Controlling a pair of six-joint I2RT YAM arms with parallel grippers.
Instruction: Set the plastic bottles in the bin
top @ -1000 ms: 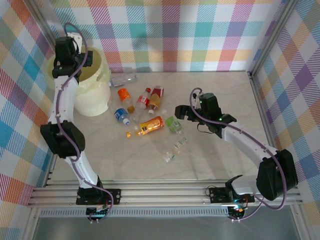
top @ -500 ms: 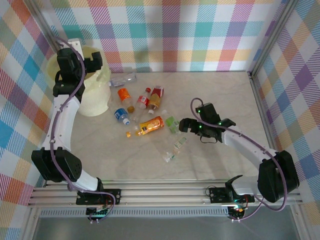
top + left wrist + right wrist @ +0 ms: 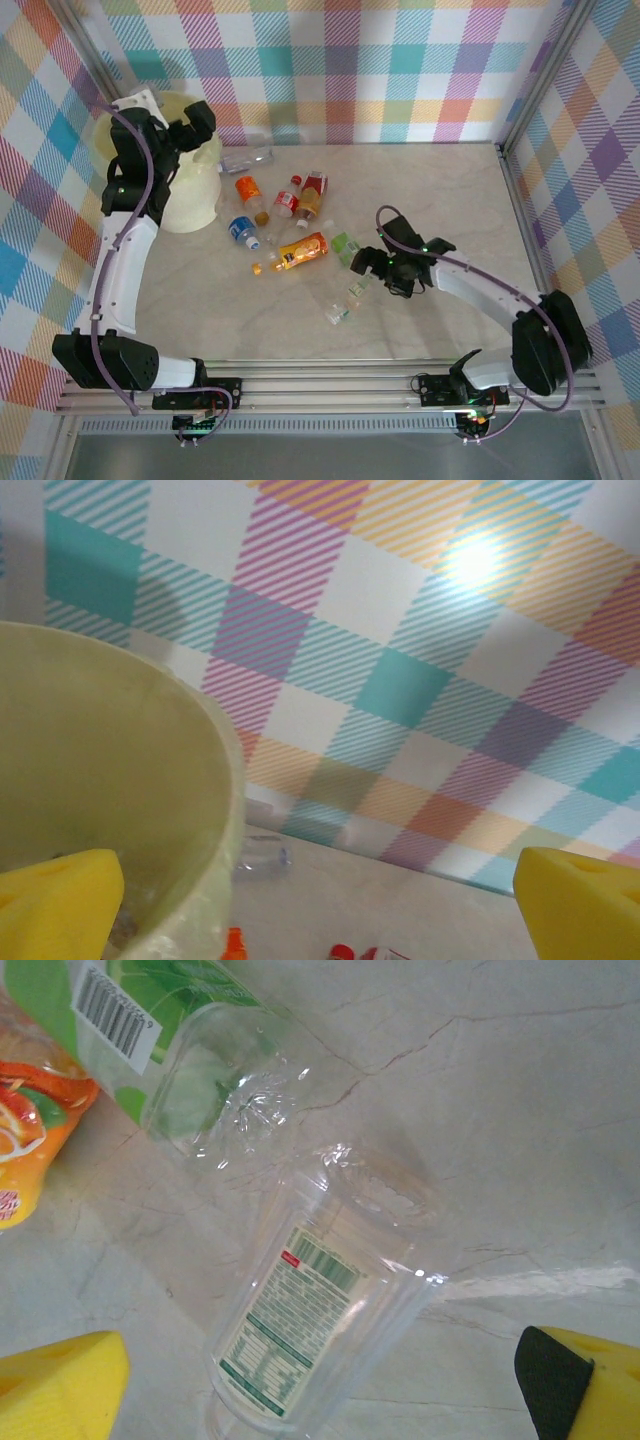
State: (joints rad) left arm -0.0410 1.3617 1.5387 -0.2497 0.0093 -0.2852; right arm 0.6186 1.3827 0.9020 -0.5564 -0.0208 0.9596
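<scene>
Reach-to-grasp step. My right pincer (image 3: 318, 1388), jaws wide and empty, hovers over a clear bottle (image 3: 320, 1310) lying on the bench (image 3: 520, 1110), well apart from the bin (image 3: 190, 205). Next: descend, straddle its body, close. My left pincer (image 3: 190, 125), equally wide, hangs apparently at the bin's rim.

The walls (image 3: 400, 70) carry a plaid of teal, purple, orange, yellow and white. The surface (image 3: 450, 200) is pale beige with faint marble veins. The bin (image 3: 190, 200) is cream-yellow. Beside it lie an orange-labelled bottle (image 3: 303, 250), a blue-labelled bottle (image 3: 241, 231), a red-labelled bottle (image 3: 315, 186) and a green-labelled bottle (image 3: 346, 247). The clear bottle (image 3: 310, 1350) has a white-and-green label.
</scene>
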